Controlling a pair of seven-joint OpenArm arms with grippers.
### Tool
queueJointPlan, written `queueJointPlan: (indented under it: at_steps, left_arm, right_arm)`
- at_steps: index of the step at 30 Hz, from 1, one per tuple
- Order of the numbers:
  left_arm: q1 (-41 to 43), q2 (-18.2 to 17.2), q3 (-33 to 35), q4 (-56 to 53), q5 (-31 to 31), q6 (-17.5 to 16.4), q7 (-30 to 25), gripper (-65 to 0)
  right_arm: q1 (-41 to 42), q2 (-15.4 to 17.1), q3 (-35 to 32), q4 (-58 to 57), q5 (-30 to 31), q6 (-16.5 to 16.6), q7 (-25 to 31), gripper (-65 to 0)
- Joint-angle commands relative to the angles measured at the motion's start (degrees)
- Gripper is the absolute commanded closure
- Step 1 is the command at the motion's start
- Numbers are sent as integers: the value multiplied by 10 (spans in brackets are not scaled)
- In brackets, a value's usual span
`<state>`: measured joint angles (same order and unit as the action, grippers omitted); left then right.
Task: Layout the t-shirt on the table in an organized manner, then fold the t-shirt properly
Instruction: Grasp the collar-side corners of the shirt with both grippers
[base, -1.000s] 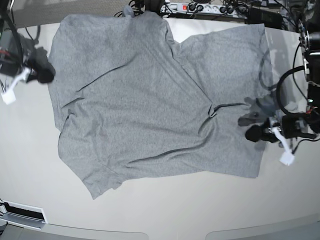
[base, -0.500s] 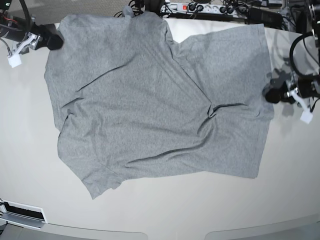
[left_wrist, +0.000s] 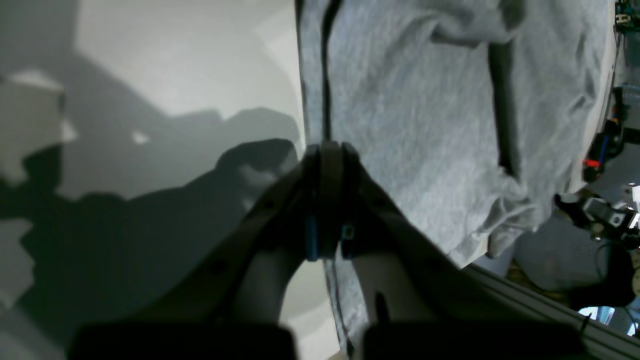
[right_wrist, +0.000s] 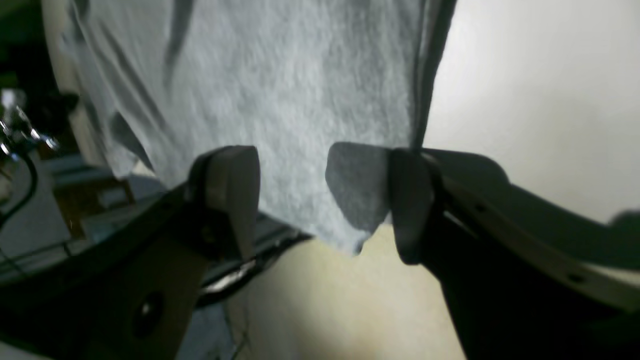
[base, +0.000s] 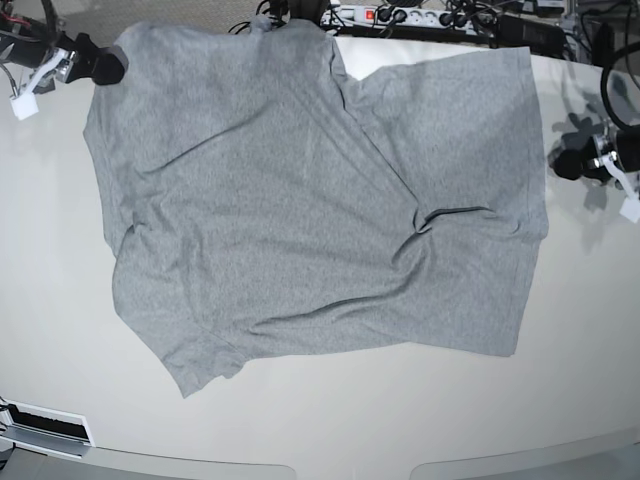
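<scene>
Your right end effector (right_wrist: 320, 200) stood with its jaws wide apart at the far left corner of the worktop (base: 320, 420). In its wrist view the two fingers (right_wrist: 235, 195) straddled a corner of the t-shirt (base: 310, 210), with cloth lying between them but nothing pinched. In the base view the same end effector (base: 100, 68) sat just at the shirt's far left corner, held above the fabric; how far above, you could not tell.

Your left end effector (left_wrist: 327, 165) was closed tight, fingertips pressed together with no cloth visibly between them. In its wrist view the tips hung over the hemmed edge of the shirt (left_wrist: 440, 125), where grey fabric met bare white worktop (left_wrist: 175, 65). In the base view it (base: 572, 165) sat by the right edge of the worktop, just beside the shirt's right side and apart from it.

The t-shirt lay spread plain-side up across the middle of the worktop, reaching to the far edge and skewed, its lowest corner pointing toward the near left. A diagonal fold ran from the far edge toward the centre, ending in a small pucker. Cables and a power strip (base: 400, 15) lined the far edge.
</scene>
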<state>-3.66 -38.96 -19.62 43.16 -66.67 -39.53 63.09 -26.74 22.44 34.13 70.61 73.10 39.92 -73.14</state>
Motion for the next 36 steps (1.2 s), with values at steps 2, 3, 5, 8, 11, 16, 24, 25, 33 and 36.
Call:
queueJointPlan:
  at_steps: [2,3,5,8,11,16,24,25,33,36]
  left_arm:
    - [-7,-24,-4,8,-10,-5,-1,0]
    - [-7,-26,-4,8,-12,-5,-1,0]
    - [-7,-26,-4,8,-16,-5,-1,0]
    - [-6,-25,-4,8,-16,-5,-1,0]
    - [-7,-24,-4,8,-16,-5,-1,0]
    - [-7,-24,-4,8,-16,-5,-1,0]
    - [-6,-24,-4,8,-16,-5,0,0]
    - [-6,-24,-4,8,-16,-5,0,0]
    - [-6,-20,-4,8,-16,-5,0,0]
    - [-6,-20,-4,8,-16,-5,1,0]
  right_arm:
    - [-2,19,4,7,5,1,0,-422]
    - [-2,23,4,7,6,1,2,-422]
    - [-2,33,4,7,6,1,16,-422]
    - [-2,42,4,7,2,1,22,-422]
    - [-2,41,4,7,-27,1,23,-422]
    - [-4,27,4,7,-107,1,69,-422]
    - [-13,-19,-2,7,-86,1,45,-422]
    - [-13,-21,-5,7,-70,1,31,-422]
    - [-13,-21,-75,7,20,1,-43,-419]
    - [-13,-21,-114,7,19,1,-43,-419]
